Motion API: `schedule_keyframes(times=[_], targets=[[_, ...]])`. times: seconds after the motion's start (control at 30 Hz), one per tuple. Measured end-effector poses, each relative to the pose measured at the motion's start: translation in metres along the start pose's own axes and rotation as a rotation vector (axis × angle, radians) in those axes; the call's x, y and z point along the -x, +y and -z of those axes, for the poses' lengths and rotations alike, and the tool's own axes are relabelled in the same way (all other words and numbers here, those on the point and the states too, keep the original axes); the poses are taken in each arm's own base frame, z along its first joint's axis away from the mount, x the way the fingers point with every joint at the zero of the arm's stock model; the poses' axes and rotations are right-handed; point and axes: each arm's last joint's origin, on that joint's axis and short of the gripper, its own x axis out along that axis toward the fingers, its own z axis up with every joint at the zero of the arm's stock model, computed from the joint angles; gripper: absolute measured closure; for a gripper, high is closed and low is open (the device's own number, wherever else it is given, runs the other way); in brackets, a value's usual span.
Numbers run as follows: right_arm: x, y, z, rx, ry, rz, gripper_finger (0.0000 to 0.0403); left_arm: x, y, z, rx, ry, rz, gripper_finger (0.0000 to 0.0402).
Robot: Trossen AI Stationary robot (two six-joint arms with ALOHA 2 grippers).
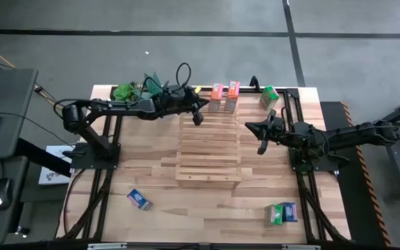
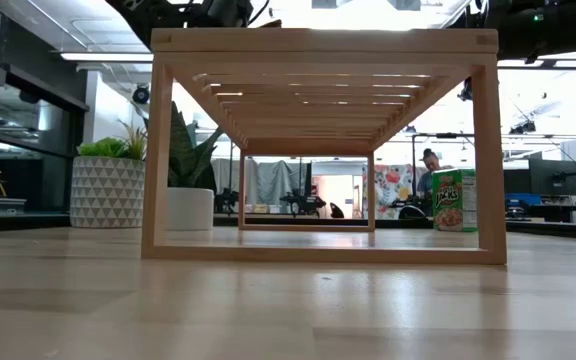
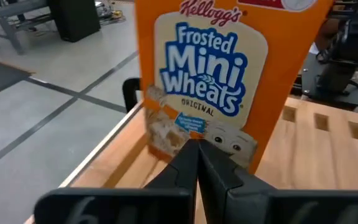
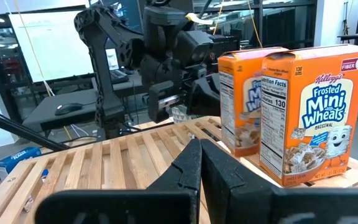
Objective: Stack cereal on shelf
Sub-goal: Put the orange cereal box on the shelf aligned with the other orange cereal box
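Observation:
The light-wood slatted shelf (image 1: 207, 147) stands mid-table and also fills the low view (image 2: 323, 150). Two orange cereal boxes (image 1: 217, 97) (image 1: 232, 96) stand upright on their bottoms, side by side, at the far end of the shelf's top; they also show in the right wrist view (image 4: 312, 112) (image 4: 244, 99). My left gripper (image 1: 198, 117) is shut and empty above the shelf's far left corner, pointing at an orange box (image 3: 216, 81) just short of it. My right gripper (image 1: 262, 144) is shut and empty, right of the shelf.
A green box (image 1: 269, 97) stands on the table at the far right and shows in the low view (image 2: 455, 200). A blue box (image 1: 139, 200) lies near left. A green and a blue box (image 1: 282, 213) lie near right. Potted plants (image 1: 127, 90) are at the far left. Black frame rails run along both sides.

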Motion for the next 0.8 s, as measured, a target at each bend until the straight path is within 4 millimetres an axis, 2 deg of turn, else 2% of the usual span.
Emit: schedule_keyframes(times=[0.23,0.43,0.5,0.67,0.8], targets=[[0.000,0.000,0.000,0.000,0.000,0.000,0.0403,0.001,-0.008,-0.003,0.001,-0.030,-0.033,0.0401],[0.000,0.000,0.000,0.003,0.000,0.009,0.0403,0.001,-0.003,-0.005,0.004,-0.046,-0.057,0.0401],[0.000,-0.002,0.000,0.001,-0.006,0.072,0.0403,0.000,0.000,-0.004,-0.004,-0.043,-0.070,0.0401],[0.002,-0.011,-0.001,-0.032,-0.037,0.358,0.0403,0.000,0.008,-0.004,-0.007,-0.041,-0.092,0.0401],[-0.003,-0.020,0.000,-0.040,-0.042,0.428,0.0403,0.000,0.014,-0.004,-0.017,-0.039,-0.108,0.0401]])
